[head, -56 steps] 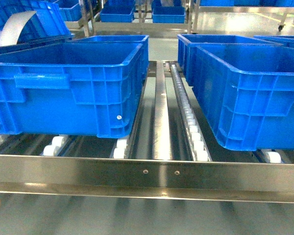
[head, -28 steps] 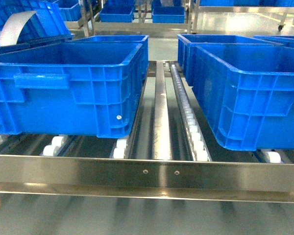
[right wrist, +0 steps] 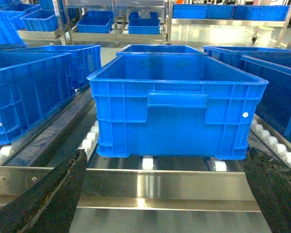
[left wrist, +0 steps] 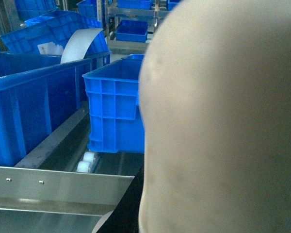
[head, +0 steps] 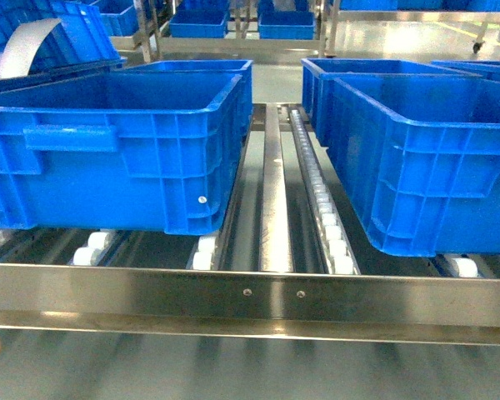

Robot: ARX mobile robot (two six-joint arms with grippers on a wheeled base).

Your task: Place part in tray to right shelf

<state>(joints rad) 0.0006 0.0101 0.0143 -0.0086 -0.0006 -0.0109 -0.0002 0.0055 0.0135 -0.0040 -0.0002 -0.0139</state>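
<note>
- Pale, glossy floor [head: 400, 37] stretching away at the back, catching bright overhead light.
- More steel racks [right wrist: 116, 34] beyond, stacked with small blue bins [right wrist: 94, 22].
- A curved white sheet [head: 29, 42] at far left — leaning over a crate.

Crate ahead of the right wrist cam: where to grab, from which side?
Grip the crate by the handle bar on its near wall, coming straight in over the rail. The bar juts out, level and centred, so fingers can hook it; neighbouring crates stand on both sides. The right tool is open, facing it.
</note>
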